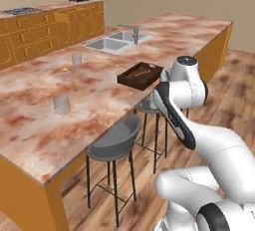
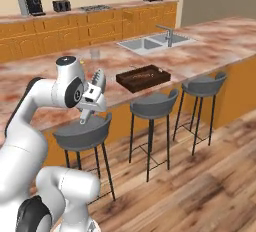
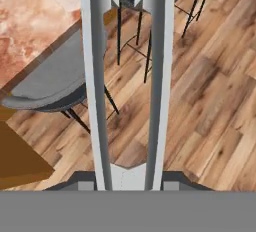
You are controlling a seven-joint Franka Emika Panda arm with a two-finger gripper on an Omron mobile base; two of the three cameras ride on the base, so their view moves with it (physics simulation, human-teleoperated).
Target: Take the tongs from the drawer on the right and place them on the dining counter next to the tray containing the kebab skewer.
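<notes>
My gripper (image 2: 92, 97) is shut on the tongs (image 2: 98, 82), slim grey metal, held tilted over the nearest stool, just off the front edge of the dining counter (image 2: 210, 51). In the hand view the tongs' two long arms (image 3: 95, 76) run straight up from my gripper (image 3: 130, 175), over wooden floor and a stool seat. The dark brown tray (image 1: 142, 75) (image 2: 143, 78) sits near the counter's front edge, to the right of the tongs, with a thin skewer lying in it. A drawer (image 1: 62, 16) in the far cabinets looks pulled out.
Three grey bar stools (image 2: 82, 131) (image 2: 150, 107) (image 2: 202, 86) line the counter's front. A steel sink with tap (image 1: 117, 41) is set in the counter beyond the tray. Two clear glasses (image 1: 62, 104) (image 1: 76, 59) stand on the marbled top (image 1: 30, 125).
</notes>
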